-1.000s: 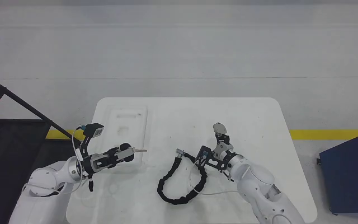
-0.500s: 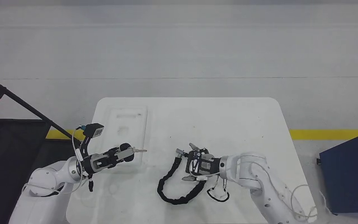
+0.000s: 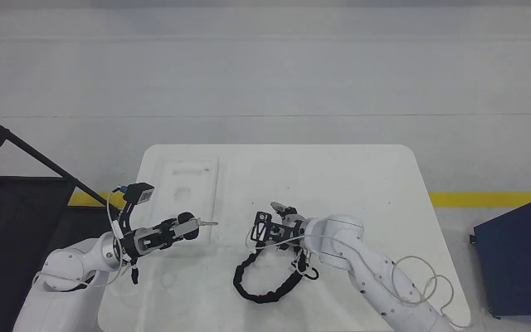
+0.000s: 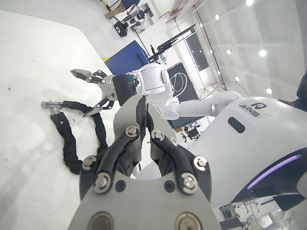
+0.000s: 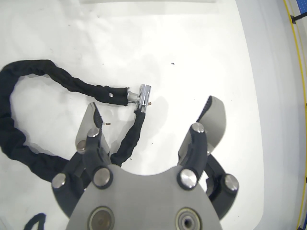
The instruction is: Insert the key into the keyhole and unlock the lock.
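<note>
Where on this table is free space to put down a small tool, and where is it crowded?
Bare: the far right part of the table, and the far middle strip beside the white tray. Crowded: the near middle, where the chain lock lies at the open right gripper and the left gripper holds the key.

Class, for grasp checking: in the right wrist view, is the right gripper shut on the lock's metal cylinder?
No, the right gripper is open, fingers wide apart, neither touching the metal cylinder on the table.
</note>
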Tool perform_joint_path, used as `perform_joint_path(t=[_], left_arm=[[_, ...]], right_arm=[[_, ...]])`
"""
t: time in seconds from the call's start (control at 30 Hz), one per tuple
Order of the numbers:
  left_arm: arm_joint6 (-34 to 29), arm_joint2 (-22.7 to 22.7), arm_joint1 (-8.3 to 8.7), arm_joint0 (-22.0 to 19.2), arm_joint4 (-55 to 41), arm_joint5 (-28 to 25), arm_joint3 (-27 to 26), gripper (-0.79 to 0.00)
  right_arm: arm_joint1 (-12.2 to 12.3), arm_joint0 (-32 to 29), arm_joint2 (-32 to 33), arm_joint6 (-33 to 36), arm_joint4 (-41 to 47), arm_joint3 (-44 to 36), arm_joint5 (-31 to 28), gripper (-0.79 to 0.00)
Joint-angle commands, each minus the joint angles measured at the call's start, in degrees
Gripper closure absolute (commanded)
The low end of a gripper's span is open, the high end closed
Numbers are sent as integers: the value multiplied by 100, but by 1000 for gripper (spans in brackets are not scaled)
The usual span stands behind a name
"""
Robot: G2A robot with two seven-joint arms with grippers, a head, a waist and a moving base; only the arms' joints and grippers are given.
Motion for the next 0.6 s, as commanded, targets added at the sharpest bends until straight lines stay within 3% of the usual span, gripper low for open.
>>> perform_joint_path(t=[0.0, 0.57], left_arm=[[0, 0, 0, 0, 0, 0, 0, 0], [0, 0, 0, 0, 0, 0, 0, 0]], right_arm=[[-5, -9, -22, 9, -13, 94, 21, -345], [-54, 27, -149, 17, -83, 604, 120, -323]])
